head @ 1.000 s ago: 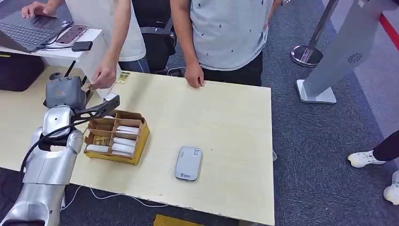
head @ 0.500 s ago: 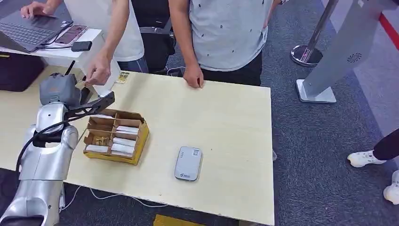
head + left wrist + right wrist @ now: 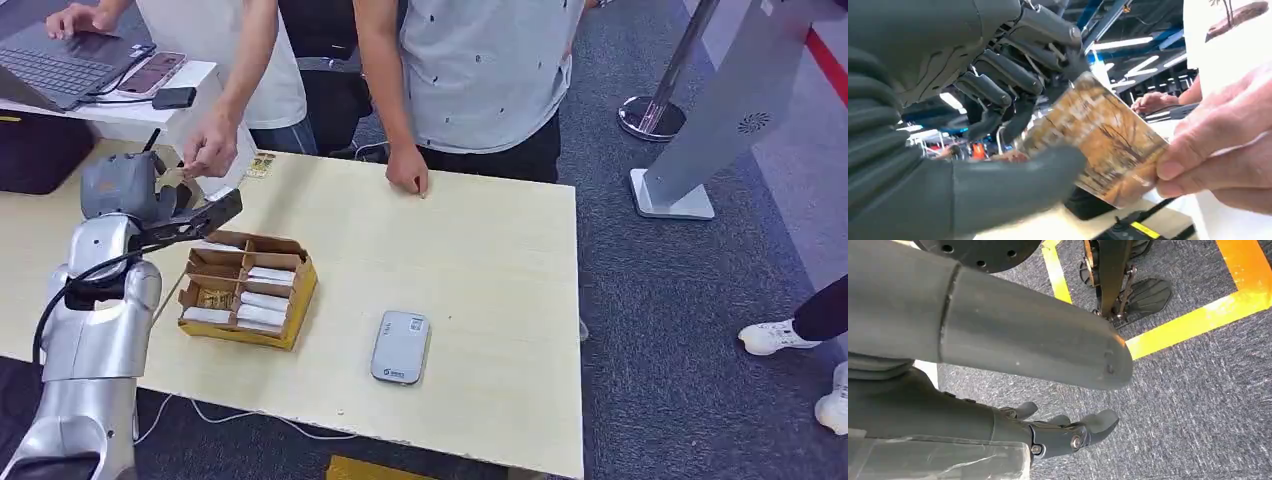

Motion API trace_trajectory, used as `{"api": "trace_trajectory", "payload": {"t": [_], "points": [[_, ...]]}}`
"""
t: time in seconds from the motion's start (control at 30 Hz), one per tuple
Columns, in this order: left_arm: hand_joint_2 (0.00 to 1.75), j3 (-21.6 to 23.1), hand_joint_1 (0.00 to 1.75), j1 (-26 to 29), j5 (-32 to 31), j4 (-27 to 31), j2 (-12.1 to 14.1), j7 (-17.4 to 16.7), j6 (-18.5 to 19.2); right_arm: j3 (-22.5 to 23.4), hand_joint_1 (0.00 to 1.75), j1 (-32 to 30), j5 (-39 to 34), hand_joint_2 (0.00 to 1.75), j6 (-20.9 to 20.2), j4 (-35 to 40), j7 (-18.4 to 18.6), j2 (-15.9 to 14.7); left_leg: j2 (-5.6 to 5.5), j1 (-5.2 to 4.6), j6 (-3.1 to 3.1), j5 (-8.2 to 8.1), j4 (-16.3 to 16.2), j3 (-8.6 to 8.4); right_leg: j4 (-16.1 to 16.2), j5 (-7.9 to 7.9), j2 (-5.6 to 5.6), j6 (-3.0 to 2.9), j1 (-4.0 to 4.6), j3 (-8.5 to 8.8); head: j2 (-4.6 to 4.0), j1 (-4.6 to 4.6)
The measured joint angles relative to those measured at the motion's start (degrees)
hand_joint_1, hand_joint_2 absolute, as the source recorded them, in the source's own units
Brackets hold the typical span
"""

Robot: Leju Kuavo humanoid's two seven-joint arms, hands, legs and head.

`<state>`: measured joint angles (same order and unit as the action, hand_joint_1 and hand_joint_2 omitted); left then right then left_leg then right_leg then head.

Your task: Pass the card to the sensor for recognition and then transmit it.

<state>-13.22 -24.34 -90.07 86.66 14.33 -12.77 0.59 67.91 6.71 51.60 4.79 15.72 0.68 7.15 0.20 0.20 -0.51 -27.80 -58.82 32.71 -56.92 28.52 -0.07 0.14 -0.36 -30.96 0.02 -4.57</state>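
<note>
Pale wood counter (image 3: 480, 250) on grey carpet. Dark fingers (image 3: 998, 75) and thumb of left hand (image 3: 963, 150) pinching the card (image 3: 1098, 145), raised at far-left corner; person's hand (image 3: 1218, 145) gripping its other end. Right hand (image 3: 1058, 432) hanging over carpet, loosely curled, holding nothing.

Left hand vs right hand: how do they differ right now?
The left hand is raised at the table's far corner, pinching an orange-brown card; the right hand holds nothing. A person's hand grips the card's other end; nothing touches the right hand, which hangs over grey carpet beside a yellow floor line. Both have dark fingers.
</note>
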Motion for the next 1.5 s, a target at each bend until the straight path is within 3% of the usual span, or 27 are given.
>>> {"api": "trace_trajectory", "payload": {"t": [0.2, 0.87, 0.93, 1.1, 1.13, 1.2, 1.33, 1.5], "points": [[0.00, -2.8, 0.00, -0.1, 0.0, 0.2, -2.2, 1.9, -1.0, 0.0, 0.00, 0.0, 0.2, 0.00, 0.0, 0.0, 0.0, 0.0, 0.02, 0.00, 0.00, 0.00, 0.0, 0.00, 0.0, 0.00, 0.01, 0.00, 0.00, -0.01, 0.00, 0.00], [0.00, -5.1, 0.00, -0.3, 0.0, 0.6, -4.4, 4.1, -2.4, 0.0, 0.00, 0.0, 0.5, 0.00, 0.0, 0.0, 0.0, 0.0, 0.01, 0.00, 0.00, 0.00, 0.0, 0.00, 0.0, 0.00, 0.01, 0.00, 0.00, -0.01, 0.00, 0.00], [0.00, -5.4, 0.00, -0.4, 0.0, 0.8, -4.9, 4.9, -2.6, 0.0, 0.00, 0.0, 0.5, 0.00, 0.0, 0.0, 0.0, 0.0, 0.01, 0.00, 0.00, 0.00, 0.0, 0.00, 0.0, 0.00, 0.01, 0.00, 0.00, -0.01, 0.00, 0.00], [0.00, -8.4, 0.00, -0.5, 0.9, 3.2, -9.3, 10.9, -2.4, 0.1, 0.00, 0.1, 0.5, 0.00, 0.0, 0.0, 0.0, 0.0, 0.00, -0.02, 0.00, 0.00, 0.0, 0.02, 0.0, 0.00, 0.00, 0.00, 0.00, 0.00, 0.00, 0.00], [1.75, -8.6, 0.00, -0.5, 1.0, 3.5, -9.8, 11.1, -2.4, 0.1, 0.00, 0.1, 0.5, 0.00, 0.0, 0.0, 0.0, 0.0, 0.01, -0.02, 0.00, 0.00, 0.0, 0.01, 0.0, 0.00, 0.01, 0.00, 0.00, 0.00, 0.00, 0.00], [1.75, -9.4, 0.00, -0.5, 2.4, 4.2, -10.9, 12.6, -1.9, 0.1, 0.00, 0.0, 0.4, 0.00, 0.0, 0.0, 0.0, 0.0, 0.02, -0.02, 0.00, 0.00, 0.0, 0.01, 0.0, 0.00, 0.01, 0.00, -0.01, -0.01, 0.00, 0.00], [1.75, -10.8, 0.00, 0.5, 11.0, 7.6, -15.2, 17.0, 1.9, 0.7, 0.00, 0.1, 0.0, 0.00, 0.1, -0.1, 0.2, 0.0, -0.05, -0.03, 0.00, 0.00, 0.0, 0.03, 0.0, 0.00, -0.05, 0.00, 0.00, 0.01, 0.00, 0.00], [1.75, -10.5, 0.00, 5.5, 22.1, 12.5, -20.5, 19.0, 6.1, 1.6, 0.00, 0.1, -0.9, 0.00, 0.3, -0.1, 0.2, 0.0, 0.03, -0.05, -0.02, -0.03, 0.0, 0.03, 0.0, 0.00, 0.02, 0.00, -0.01, -0.05, 0.00, 0.00]]}}
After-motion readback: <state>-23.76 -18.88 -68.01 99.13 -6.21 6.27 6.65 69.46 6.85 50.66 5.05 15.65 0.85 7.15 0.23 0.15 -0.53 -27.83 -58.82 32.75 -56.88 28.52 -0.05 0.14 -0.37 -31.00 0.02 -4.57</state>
